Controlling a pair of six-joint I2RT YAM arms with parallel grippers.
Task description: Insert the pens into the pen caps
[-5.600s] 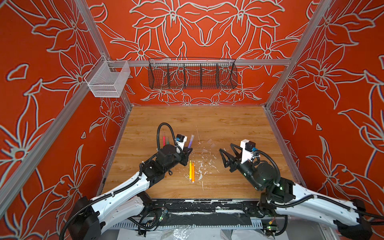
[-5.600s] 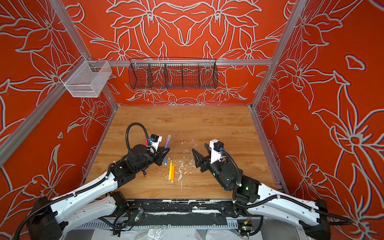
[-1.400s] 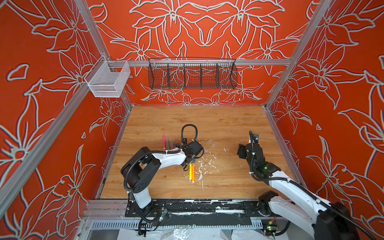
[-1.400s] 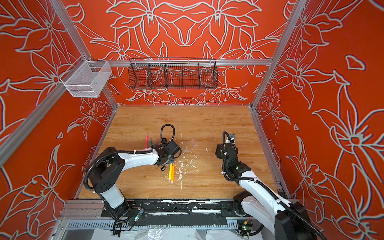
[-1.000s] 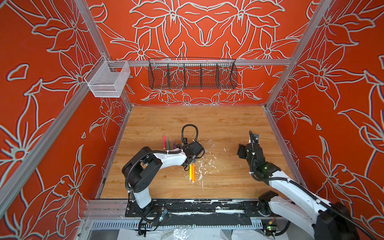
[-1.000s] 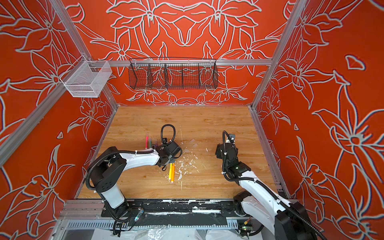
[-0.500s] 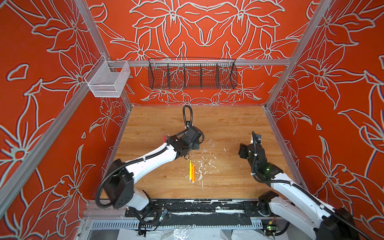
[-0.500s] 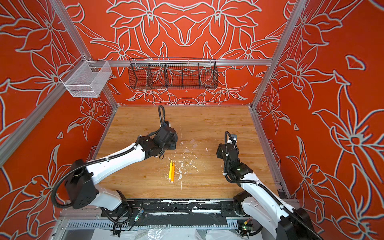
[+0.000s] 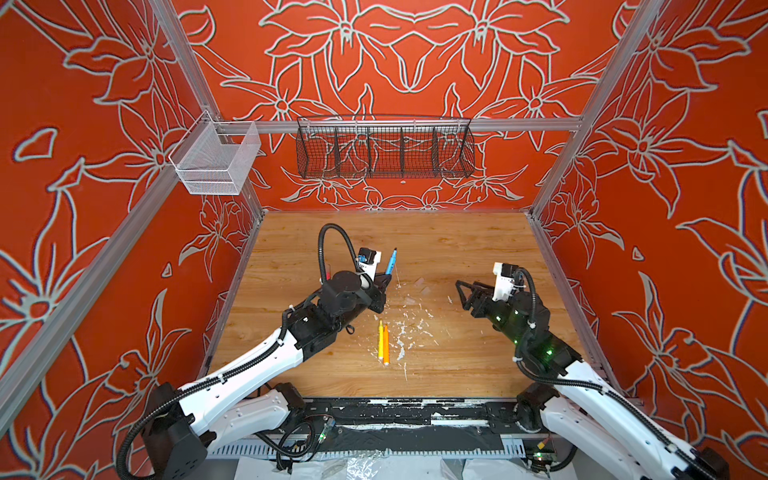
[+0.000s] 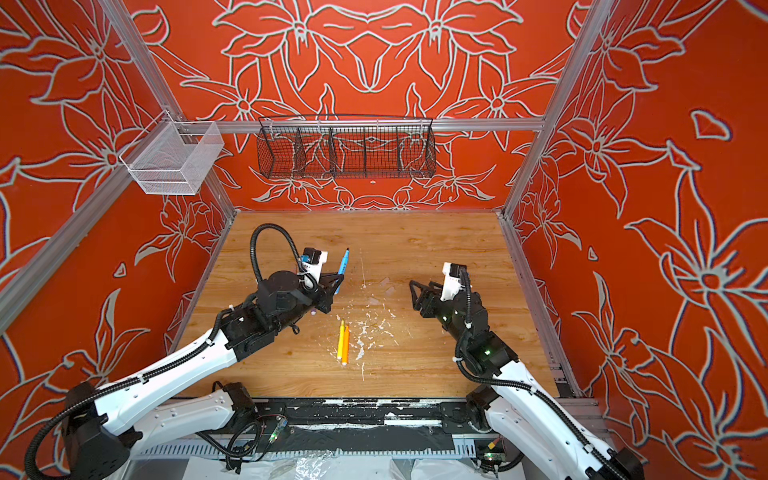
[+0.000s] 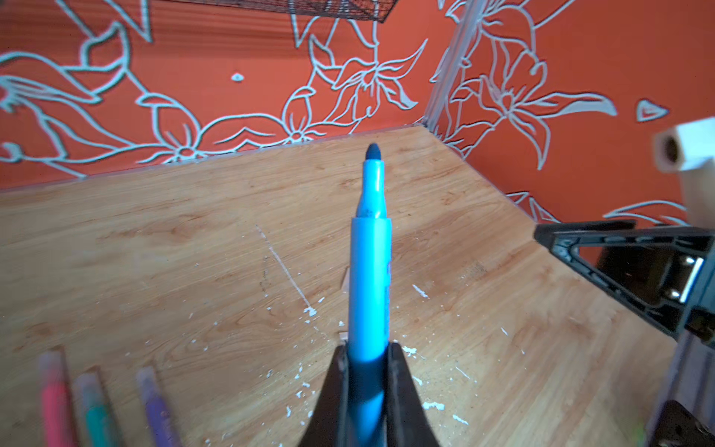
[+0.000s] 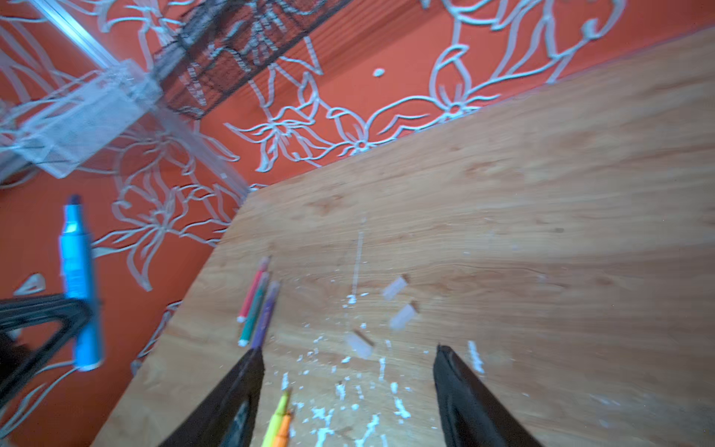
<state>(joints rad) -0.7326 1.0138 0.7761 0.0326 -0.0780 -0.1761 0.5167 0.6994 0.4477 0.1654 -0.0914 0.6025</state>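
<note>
The left claw was clamped on the lower end of a light-blue pen, held tilted above the table with its dark felt tip bare. The right claw hung empty, jaws apart. Five more lay on the table: a yellow pen touching an orange pen, and a pink pen, green pen and purple pen grouped together. Three clear pen caps lay loose nearby.
</note>
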